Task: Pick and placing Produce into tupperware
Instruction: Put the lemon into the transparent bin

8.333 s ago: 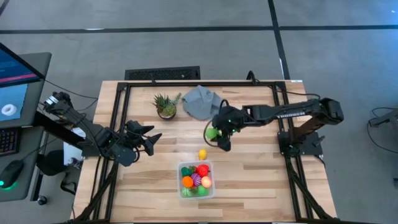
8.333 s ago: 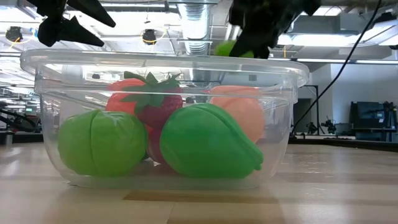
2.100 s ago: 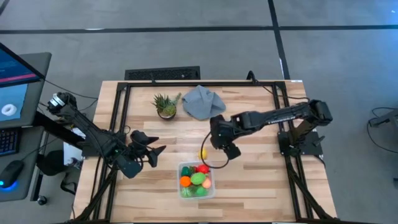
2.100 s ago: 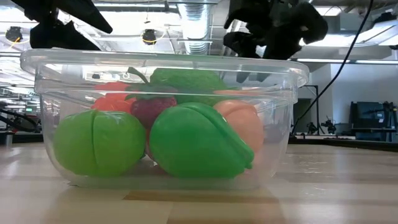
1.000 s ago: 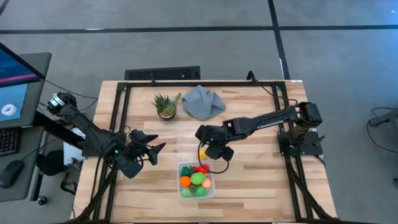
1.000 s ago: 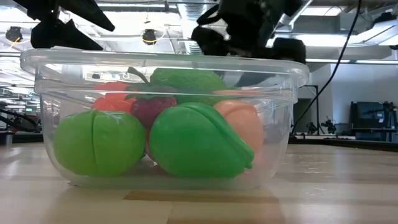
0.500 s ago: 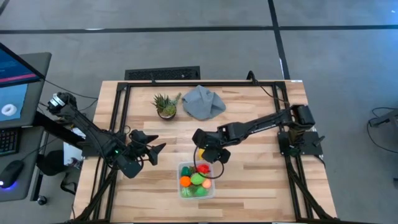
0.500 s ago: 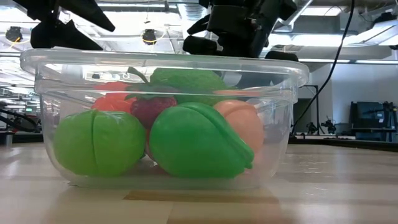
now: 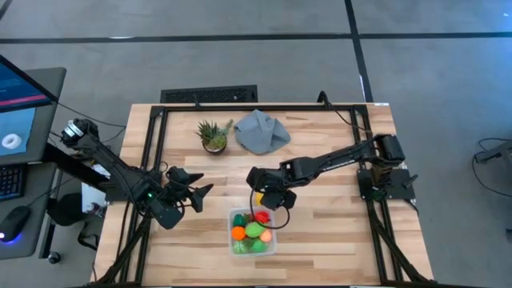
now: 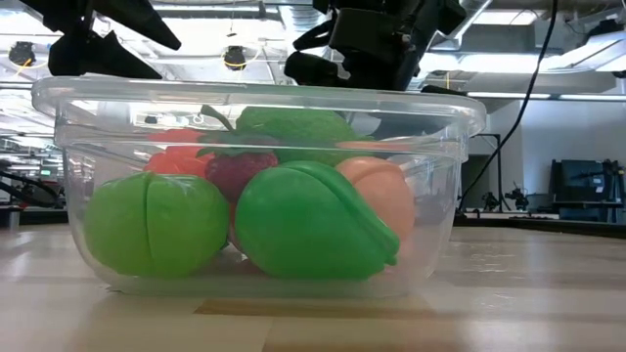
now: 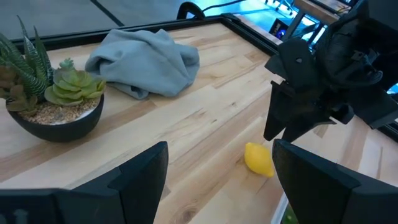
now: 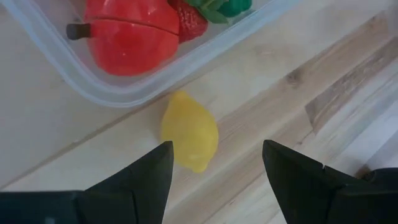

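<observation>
A robotics lab: framed wooden workbench (image 9: 320,228), operator's monitor (image 9: 20,100), exposed ceiling ducts (image 10: 305,39).

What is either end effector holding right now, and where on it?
Nothing. The right end effector stands open over the yellow lemon; the left end effector waits open, empty.

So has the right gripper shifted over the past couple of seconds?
Yes. In the high view the right gripper has travelled leftward, away from its base, and now hangs open over the yellow lemon beside the tupperware.
</observation>
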`<control>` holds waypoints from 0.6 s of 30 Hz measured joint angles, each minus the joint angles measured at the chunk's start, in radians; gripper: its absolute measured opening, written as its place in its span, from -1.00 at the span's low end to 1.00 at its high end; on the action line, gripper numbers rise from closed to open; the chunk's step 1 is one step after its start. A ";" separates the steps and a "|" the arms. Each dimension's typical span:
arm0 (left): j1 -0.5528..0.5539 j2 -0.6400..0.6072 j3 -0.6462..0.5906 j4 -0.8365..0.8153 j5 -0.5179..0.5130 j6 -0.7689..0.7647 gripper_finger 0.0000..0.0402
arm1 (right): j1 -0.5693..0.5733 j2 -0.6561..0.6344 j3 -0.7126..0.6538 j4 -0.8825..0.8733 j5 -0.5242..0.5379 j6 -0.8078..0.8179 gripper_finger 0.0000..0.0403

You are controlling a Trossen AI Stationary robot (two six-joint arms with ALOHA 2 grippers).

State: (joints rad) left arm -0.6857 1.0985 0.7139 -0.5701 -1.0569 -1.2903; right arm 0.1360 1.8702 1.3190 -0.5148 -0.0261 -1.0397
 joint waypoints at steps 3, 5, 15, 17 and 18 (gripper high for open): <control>0.000 0.000 0.000 0.000 0.000 0.001 0.39 | -0.002 0.000 0.000 0.002 0.000 -0.009 0.35; 0.000 0.000 0.000 0.000 -0.001 0.001 0.39 | -0.007 0.000 0.000 0.001 -0.006 -0.004 0.35; 0.000 0.000 0.000 0.000 -0.010 -0.001 0.39 | -0.020 0.000 0.000 0.020 -0.007 0.056 0.57; 0.000 0.000 0.000 0.001 -0.020 -0.002 0.39 | -0.016 0.000 0.000 0.028 -0.007 0.055 0.65; 0.000 0.000 0.000 0.001 -0.023 -0.002 0.39 | -0.013 0.000 0.000 0.030 -0.005 0.055 0.70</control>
State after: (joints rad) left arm -0.6861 1.0985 0.7139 -0.5694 -1.0795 -1.2922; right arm 0.1229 1.8702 1.3186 -0.4850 -0.0313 -0.9850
